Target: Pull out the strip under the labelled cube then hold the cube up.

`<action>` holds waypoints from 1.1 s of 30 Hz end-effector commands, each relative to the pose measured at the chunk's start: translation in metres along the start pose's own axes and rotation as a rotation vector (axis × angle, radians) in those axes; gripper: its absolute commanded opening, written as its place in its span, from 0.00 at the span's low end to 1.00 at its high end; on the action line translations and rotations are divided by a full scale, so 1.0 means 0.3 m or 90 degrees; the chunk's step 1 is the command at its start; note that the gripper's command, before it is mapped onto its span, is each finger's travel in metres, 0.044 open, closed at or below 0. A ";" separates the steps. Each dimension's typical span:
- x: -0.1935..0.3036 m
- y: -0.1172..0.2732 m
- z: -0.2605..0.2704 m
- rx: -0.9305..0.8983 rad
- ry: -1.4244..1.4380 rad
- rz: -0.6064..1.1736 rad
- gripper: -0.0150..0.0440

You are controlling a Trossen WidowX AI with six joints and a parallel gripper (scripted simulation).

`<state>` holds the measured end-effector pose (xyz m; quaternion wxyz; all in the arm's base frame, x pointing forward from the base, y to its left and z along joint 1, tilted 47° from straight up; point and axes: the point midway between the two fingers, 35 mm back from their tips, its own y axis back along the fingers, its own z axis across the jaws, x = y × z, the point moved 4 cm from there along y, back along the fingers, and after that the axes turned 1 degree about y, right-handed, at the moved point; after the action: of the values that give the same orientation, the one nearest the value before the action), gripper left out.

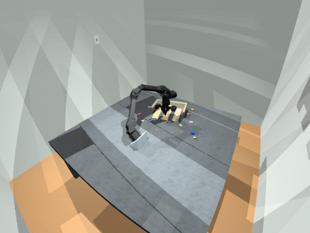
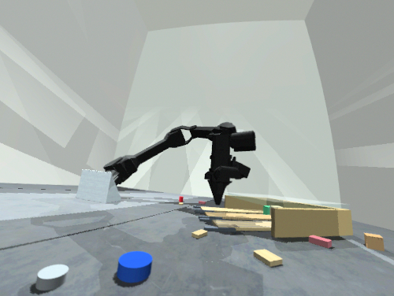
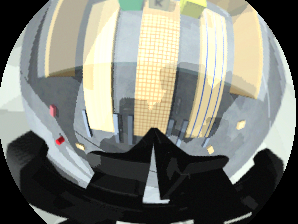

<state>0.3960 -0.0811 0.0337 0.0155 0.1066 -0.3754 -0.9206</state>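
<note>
The labelled cube (image 3: pixel 159 4), grey with a letter K, is cut off by the wrist view's top edge and rests on the middle strip (image 3: pixel 156 75), which has a grid pattern. A green cube (image 3: pixel 131 4) (image 2: pixel 266 209) is in the gap between the plain left strip (image 3: pixel 100 75) and the middle strip, and a yellow cube (image 3: pixel 194 7) is at the blue-lined right strip (image 3: pixel 212 75). My gripper (image 1: pixel 165 114) (image 2: pixel 217 203) (image 3: pixel 153 130) is shut and empty. It points down above the near end of the middle strip, clear of it in the exterior view.
A tan walled tray (image 2: pixel 307 223) (image 3: pixel 248 60) stands around the strips' far part. Dark rails (image 3: pixel 130 129) flank the strips' near ends. Small blocks, a blue disc (image 1: pixel 192 132) (image 2: pixel 135 266) and a white disc (image 2: pixel 52 276) (image 1: pixel 194 137) lie around.
</note>
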 end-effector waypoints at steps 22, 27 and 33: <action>0.013 -0.092 0.010 -0.004 -0.003 -0.002 0.25; 0.013 -0.092 0.010 -0.004 -0.003 -0.002 0.25; 0.013 -0.094 0.010 -0.004 -0.003 -0.002 0.25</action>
<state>0.3927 -0.0598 0.0154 0.0152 0.1060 -0.3739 -0.9213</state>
